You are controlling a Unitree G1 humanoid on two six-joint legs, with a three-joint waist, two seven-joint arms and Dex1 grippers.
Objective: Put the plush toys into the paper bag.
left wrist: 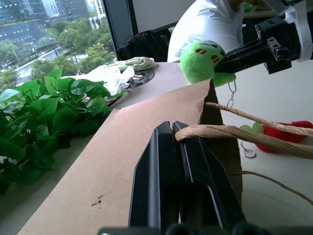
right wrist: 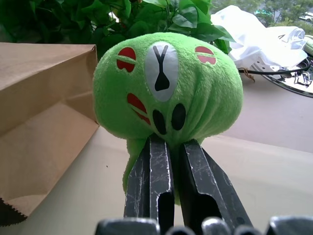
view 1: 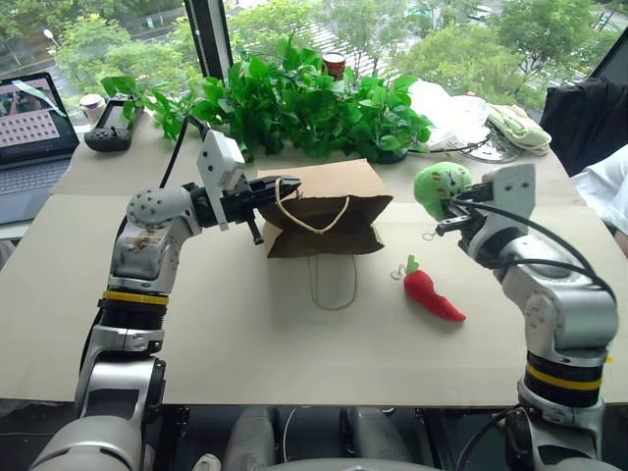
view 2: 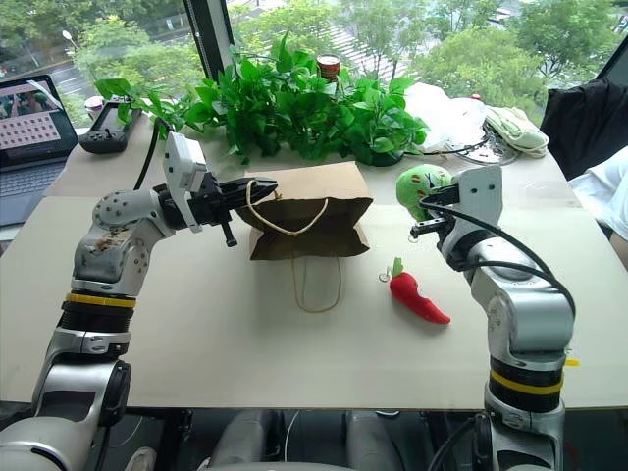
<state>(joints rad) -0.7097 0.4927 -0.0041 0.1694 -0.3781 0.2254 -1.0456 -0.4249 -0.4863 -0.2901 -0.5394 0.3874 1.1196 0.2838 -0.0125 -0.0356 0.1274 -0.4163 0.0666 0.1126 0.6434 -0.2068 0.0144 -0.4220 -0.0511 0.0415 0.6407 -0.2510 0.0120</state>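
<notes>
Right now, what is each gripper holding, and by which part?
Left gripper pinches the paper bag by a twine handle. Right gripper grips the green plush toy by its underside.

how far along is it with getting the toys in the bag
Nothing is in the paper bag yet. In hand: the left gripper is shut on a twine handle at the bag's mouth, and the right gripper holds the green plush off the table. Left: the red chili plush lies on the table.
</notes>
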